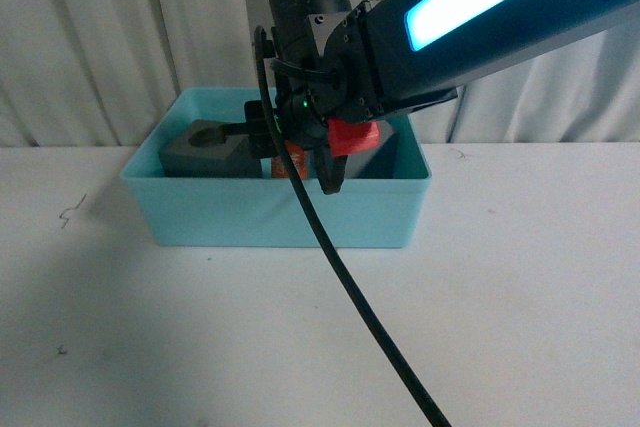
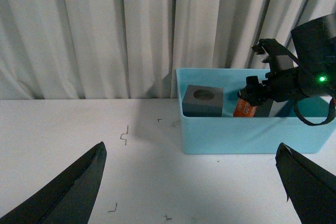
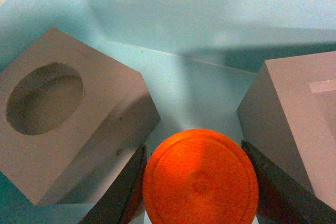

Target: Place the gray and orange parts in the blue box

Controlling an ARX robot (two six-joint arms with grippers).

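The blue box (image 1: 280, 212) stands on the white table near the curtain. Inside it lies a gray cube with a round recess (image 3: 68, 124), also visible in the front view (image 1: 200, 152) and the left wrist view (image 2: 202, 100). A second gray cube (image 3: 299, 119) sits beside it with a gap between them. My right gripper (image 3: 201, 182) is opening around the orange cylinder (image 3: 201, 184), which is upright in that gap, inside the box (image 2: 247, 137). The cylinder (image 2: 244, 108) shows white print. My left gripper (image 2: 190, 148) is open over the bare table, short of the box.
The right arm's black cable (image 1: 370, 317) hangs across the table in front of the box. White curtains (image 2: 105, 30) close off the back. Small dark scuff marks (image 2: 124, 136) dot the tabletop.
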